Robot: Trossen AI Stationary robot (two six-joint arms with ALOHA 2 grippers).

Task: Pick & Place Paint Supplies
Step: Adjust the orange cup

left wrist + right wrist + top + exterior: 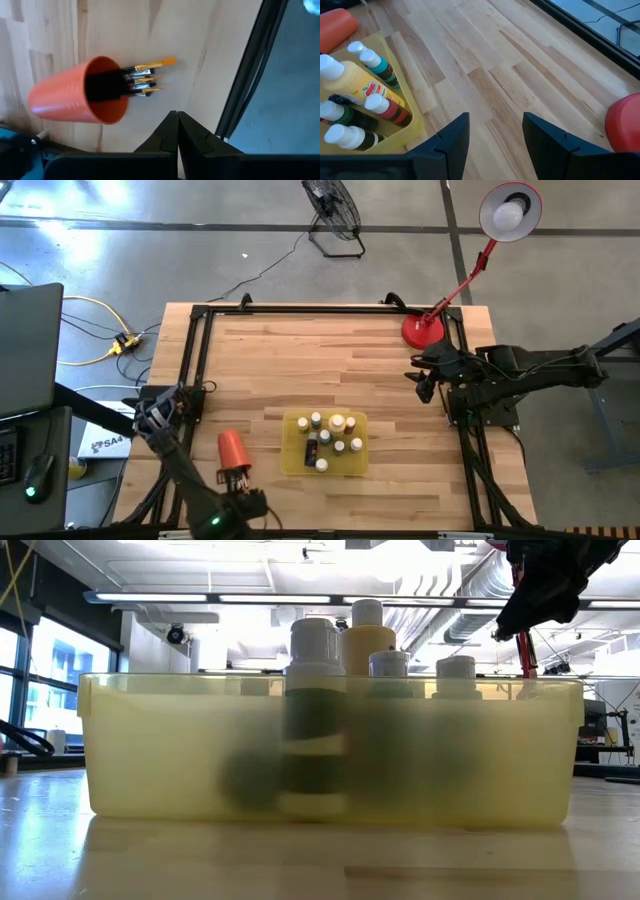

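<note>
**Bottles in the tray, brushes in the tipped cup at the near edge**

The paint bottles [328, 438] stand grouped inside the yellow tray [294, 463], which sits toward the near middle of the wooden worktop [320, 360]. From the low view their pale caps rise just above the tray's front wall, with the larger yellowish bottle [367, 638] tallest.

The red cup [233, 448] lies on its side just left of the tray, apart from it, its mouth turned toward the near edge of the worktop. The thin dark paintbrushes [145, 77] poke out of that mouth, tips lying on the wood close to the black frame rail [245, 75] that runs along the edge.

The left gripper [177, 122] hangs near the cup's mouth at the near-left edge, its fingers pressed together with nothing between them. Little room is left there between cup, rail and edge.

The right gripper [495, 132] is held above the right side of the worktop, well apart from the tray, fingers partly open and empty. A red lamp base [422, 330] stands at the far-right corner, close behind that arm.

The far half of the worktop, from the tray back to the far rail, is bare wood.
</note>
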